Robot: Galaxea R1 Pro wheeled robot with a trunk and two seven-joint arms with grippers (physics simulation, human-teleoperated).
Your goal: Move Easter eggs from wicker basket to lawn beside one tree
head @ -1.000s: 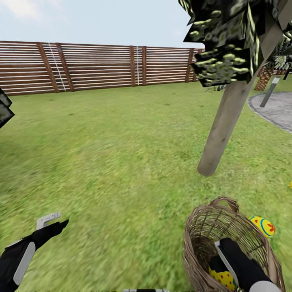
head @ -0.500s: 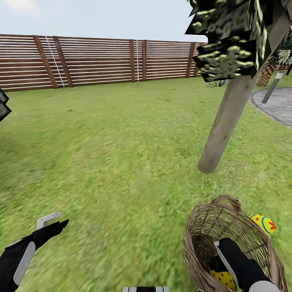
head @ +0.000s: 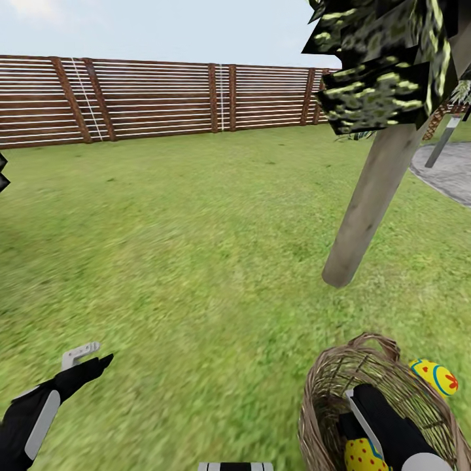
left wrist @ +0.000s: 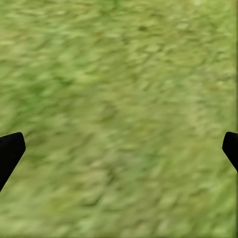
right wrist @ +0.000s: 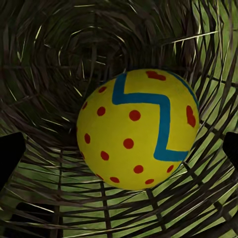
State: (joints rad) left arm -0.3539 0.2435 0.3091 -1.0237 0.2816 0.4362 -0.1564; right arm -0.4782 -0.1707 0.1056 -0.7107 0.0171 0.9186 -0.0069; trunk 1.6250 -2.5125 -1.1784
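My right gripper [right wrist: 119, 148], jaws apart, inside loosely woven wicker basket [head: 327, 386] over round dotted egg [right wrist: 138, 130]; left gripper [left wrist: 119, 148] jaws apart above mottled lawn [head: 196, 248].

Head view from high up, facing forward and down over the lawn [head: 183, 248] toward the fence [head: 157, 98], left wrist view close above bare grass, right wrist view close inside the wicker basket [right wrist: 59, 64], which the head view shares [head: 327, 386]
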